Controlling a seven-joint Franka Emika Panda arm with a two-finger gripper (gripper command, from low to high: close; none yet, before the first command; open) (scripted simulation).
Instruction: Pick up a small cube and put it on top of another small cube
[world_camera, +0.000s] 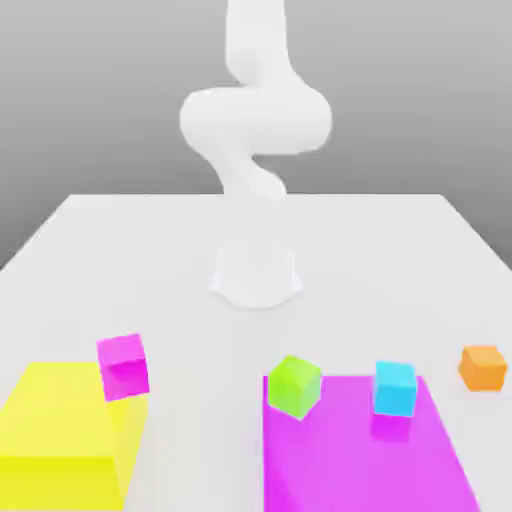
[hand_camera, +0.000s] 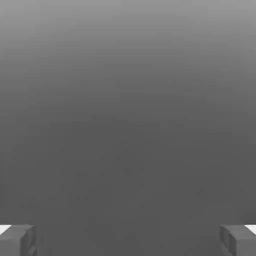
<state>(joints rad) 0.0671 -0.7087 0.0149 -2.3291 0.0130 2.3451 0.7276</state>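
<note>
The end effector stands wide apart, holding nothing, against a plain grey backdrop. On the white counter, the orange cube sits well apart from the lime-green cube, with the cyan cube between them.

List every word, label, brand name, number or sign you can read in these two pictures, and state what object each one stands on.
None: no readable text in either view.
The orange cube, lime-green cube, cyan cube and magenta cube have plain faces.
The yellow block, the magenta slab, the white table and the arm carry no marks.
</note>
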